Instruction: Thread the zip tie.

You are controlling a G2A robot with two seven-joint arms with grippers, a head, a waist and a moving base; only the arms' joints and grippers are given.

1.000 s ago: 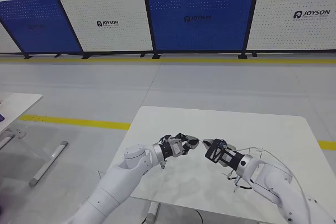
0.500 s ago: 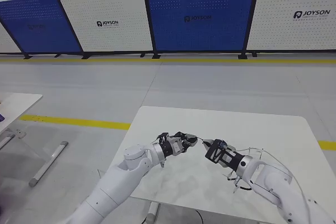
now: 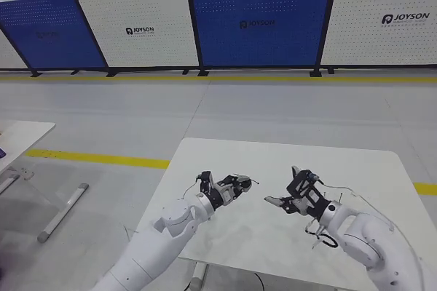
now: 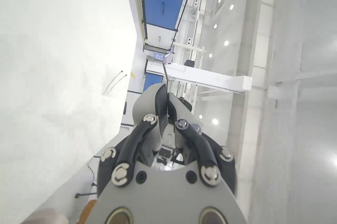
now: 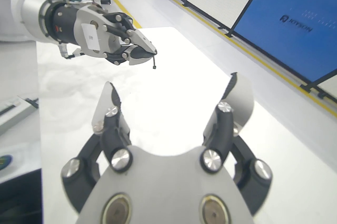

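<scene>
Right jaws have drawn back and spread wide.
Left jaws clamp the zip tie point(image 5: 153, 61) above the surface point(image 3: 335, 164).

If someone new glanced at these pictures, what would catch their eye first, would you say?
First, the left gripper, shut on a thin black zip tie held above the white table. Next, the right gripper, open and empty, facing it with a clear gap between them.
</scene>
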